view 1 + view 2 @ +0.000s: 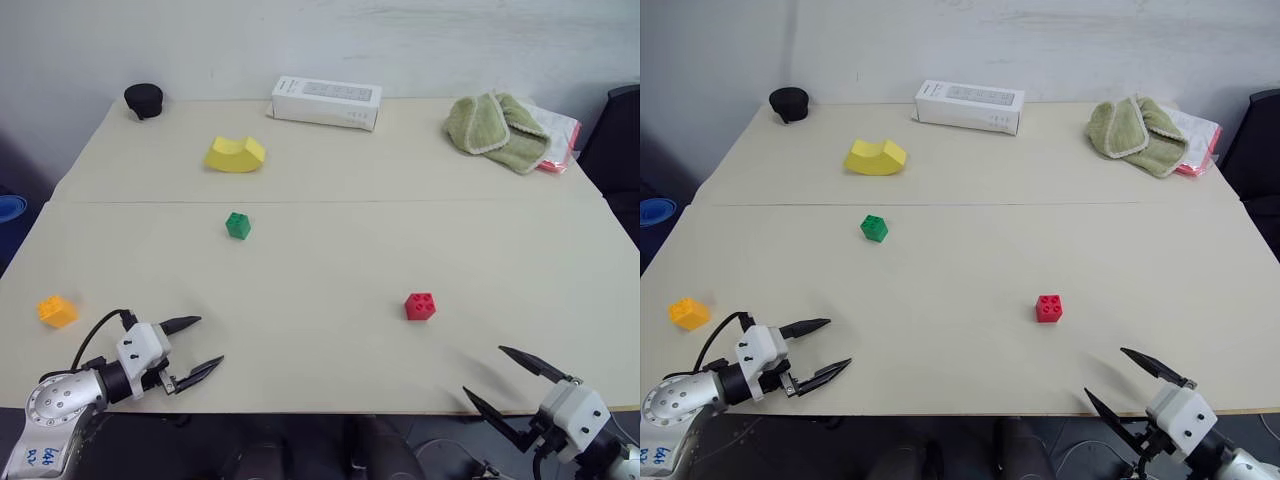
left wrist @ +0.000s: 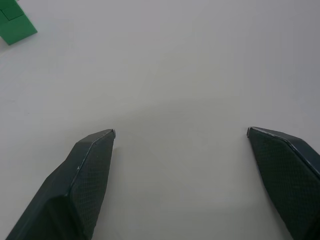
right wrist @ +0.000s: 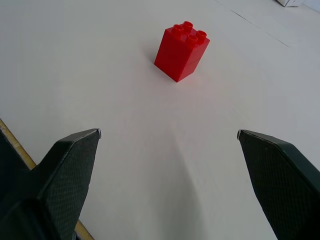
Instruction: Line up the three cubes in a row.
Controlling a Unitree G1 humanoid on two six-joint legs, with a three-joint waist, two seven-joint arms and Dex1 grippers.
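Only a corner of the small green studded plastic brick (image 2: 15, 27) shows past the left gripper (image 1: 200, 345). Both it and the right gripper (image 1: 500, 375) stand spread and empty; the red studded brick (image 1: 420, 306), the orange-yellow brick (image 1: 57, 311) and the green one lie well apart on the pale table (image 1: 330, 260).

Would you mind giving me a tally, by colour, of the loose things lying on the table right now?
Red: 1, the red cube
Green: 2, the green cube and the green cloth
Orange-yellow: 1, the orange-yellow cube
Yellow: 1, the curved block
White: 1, the box
Black: 1, the round object
Pink: 1, the packet under the cloth
Total: 8
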